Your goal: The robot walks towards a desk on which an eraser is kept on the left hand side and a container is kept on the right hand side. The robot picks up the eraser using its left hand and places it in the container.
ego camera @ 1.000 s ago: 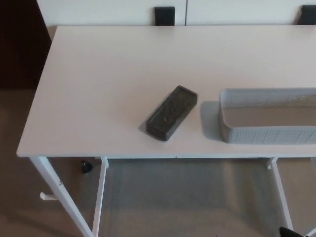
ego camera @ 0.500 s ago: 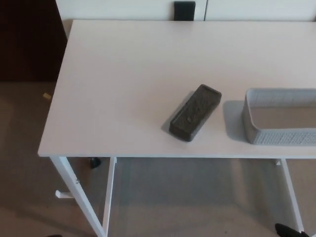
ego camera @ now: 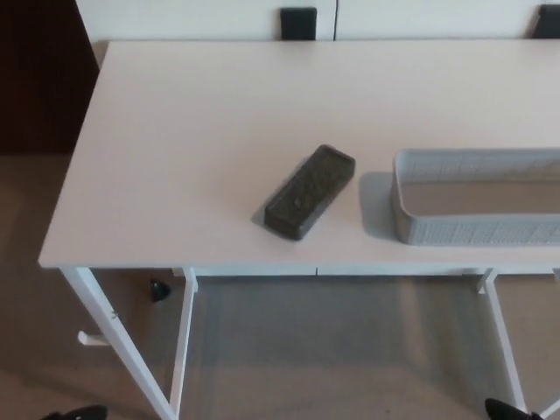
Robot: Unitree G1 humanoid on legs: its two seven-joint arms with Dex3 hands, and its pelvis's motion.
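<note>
Dark eraser [ego camera: 310, 192] lies diagonally on white desk [ego camera: 175, 157], beside grey container [ego camera: 477, 229] (only the hands' tips visible); approach squarely.

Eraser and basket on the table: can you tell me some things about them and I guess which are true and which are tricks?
1. The eraser lies on the white desk, outside the container. True.
2. The eraser is standing straight up on its end. False: it lies flat, turned at a slant.
3. The container sits to the right of the eraser, not touching it. True.
4. A robot hand is holding the eraser. False: only the hands' tips show, at the bottom edge, and the eraser lies alone.
5. The container is full of pencils. False: the part that shows looks empty.
</note>
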